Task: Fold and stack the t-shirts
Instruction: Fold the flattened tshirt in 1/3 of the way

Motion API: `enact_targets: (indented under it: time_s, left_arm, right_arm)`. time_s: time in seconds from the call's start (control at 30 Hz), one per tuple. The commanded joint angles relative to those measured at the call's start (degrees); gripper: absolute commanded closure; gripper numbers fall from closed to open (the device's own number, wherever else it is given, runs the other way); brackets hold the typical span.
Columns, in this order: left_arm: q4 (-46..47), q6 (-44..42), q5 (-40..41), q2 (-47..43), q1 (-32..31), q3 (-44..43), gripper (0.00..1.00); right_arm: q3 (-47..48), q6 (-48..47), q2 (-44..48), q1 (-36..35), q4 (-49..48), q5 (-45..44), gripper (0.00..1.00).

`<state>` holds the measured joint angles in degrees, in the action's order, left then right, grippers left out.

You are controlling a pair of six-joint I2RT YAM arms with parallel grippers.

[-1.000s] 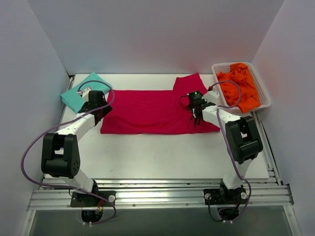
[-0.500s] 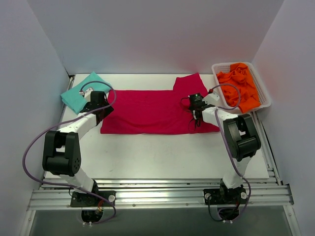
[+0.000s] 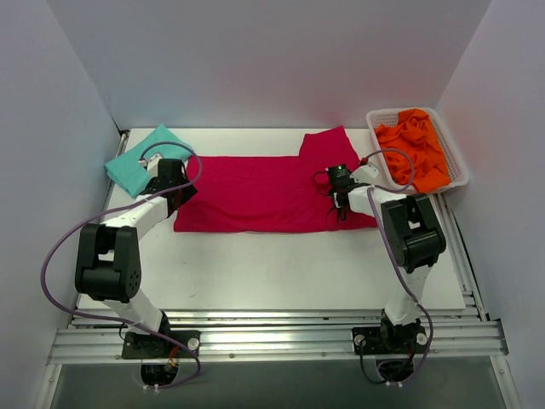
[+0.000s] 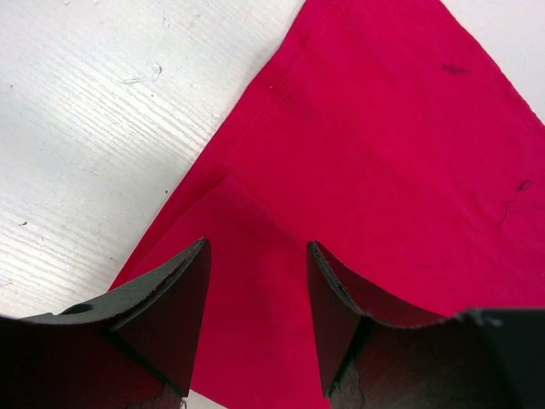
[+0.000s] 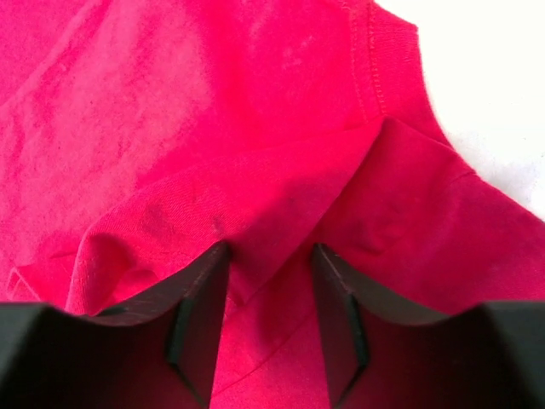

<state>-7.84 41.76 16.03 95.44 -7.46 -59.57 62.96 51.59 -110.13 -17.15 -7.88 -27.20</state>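
We're over the table (image 3: 272,264) now, and the crimson t-shirt (image 3: 255,194) lies stretched flat across the middle of the overhead view, its long axis running left to right. That suits a fold worked from both ends.

The left gripper (image 4: 257,247) is down at the shirt's left edge. Its jaws stand apart, straddling a doubled-over corner of cloth where the hem meets bare table, and nothing is pinched. We'd say it is lined up to take both layers at once.

The right gripper (image 5: 270,249) sits on the shirt's right side, near the sleeve seam. A ridge of red cloth humps up between its jaws, which stand at a middling gap. We cannot tell whether they have bitten or only bracket the ridge.

The teal t-shirt (image 3: 140,159) sits folded in the upper left, well placed as the base of the stack. The orange t-shirts (image 3: 413,146) are heaped in the white basket (image 3: 461,168) at the upper right, not yet folded.

We read this as the grasping step. Both ends need a firm hold, or a lift may drag the shirt askew.
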Motion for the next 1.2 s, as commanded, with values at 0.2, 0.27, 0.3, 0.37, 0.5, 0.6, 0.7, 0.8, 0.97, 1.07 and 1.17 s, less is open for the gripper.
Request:
enact_targets:
  time_s: [0.2,0.27,0.3,0.37,0.5,0.6,0.7,0.8,0.97,1.07,1.17]
  left_arm:
    - [2.47,-0.10,0.23,0.27,-0.09,-0.81,0.43]
    - [2.48,-0.10,0.23,0.19,-0.09,-0.81,0.43]
    - [2.65,-0.10,0.14,0.10,-0.18,-0.72,0.43]
    - [2.65,-0.10,0.14,0.01,-0.09,-0.63,0.43]
    - [2.65,-0.10,-0.04,0.01,-0.09,-0.63,0.43]
    - [2.74,-0.10,-0.21,0.01,-0.18,-0.63,0.43]
    - [2.74,-0.19,-0.30,0.10,-0.27,-0.63,0.43]
    - [2.83,-0.19,-0.04,0.01,-0.27,-0.63,0.43]
    - [2.91,-0.27,0.23,0.19,-0.27,-0.72,0.43]
    - [3.00,-0.36,0.14,0.71,-0.36,-0.81,0.43]
    - [3.00,-0.36,0.23,1.24,-0.27,-1.07,0.43]
  right_arm:
    - [-0.21,0.88,-0.62,0.97,-0.47,-0.48,0.70]
    - [0.06,0.96,-0.62,1.06,-0.30,-0.48,0.71]
    - [0.41,0.88,-0.62,1.06,-0.12,-0.66,0.71]
    - [0.85,0.79,-0.62,1.24,0.14,-0.84,0.73]
    - [2.08,0.35,-0.79,1.85,0.84,-0.92,0.75]
    - [3.57,0.44,-1.23,2.20,1.20,-0.57,0.77]
    - [4.80,0.44,-1.67,2.29,1.46,-0.48,0.79]
    - [5.77,0.35,-2.55,2.29,1.73,-0.48,0.80]
    - [7.09,0.26,-4.22,2.82,1.73,-0.13,0.85]
    - [7.53,0.17,-5.18,3.35,1.29,0.48,0.92]
    - [7.88,0.26,-5.80,3.87,0.94,1.27,1.00]
